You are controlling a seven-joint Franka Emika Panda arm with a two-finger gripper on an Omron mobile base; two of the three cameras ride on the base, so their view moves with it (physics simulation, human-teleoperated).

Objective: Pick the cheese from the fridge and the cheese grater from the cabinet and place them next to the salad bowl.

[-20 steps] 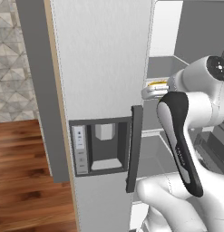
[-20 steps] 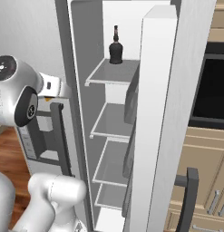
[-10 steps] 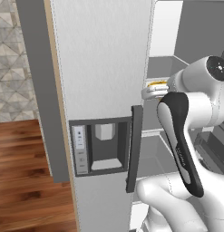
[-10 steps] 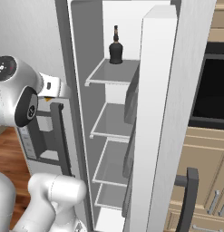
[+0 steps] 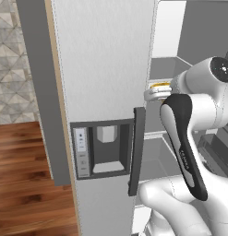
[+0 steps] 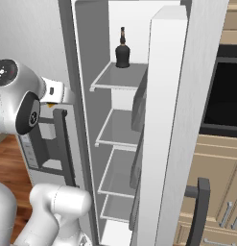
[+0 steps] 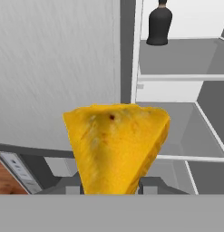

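Cheese (image 7: pixel 117 147) sits pinched in gripper (image 7: pixel 111 183) jaws, just outside open fridge (image 6: pixel 115 144); bottle (image 7: pixel 159 25) at 1 o'clock. Prob. light, firm, slightly waxy; grip flat faces mid-wedge.

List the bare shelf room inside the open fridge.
The top shelf is bare except at its back, where the dark bottle stands. The shelves below it look bare. It is tight at the fridge's edge, where the jaws hold the cheese.
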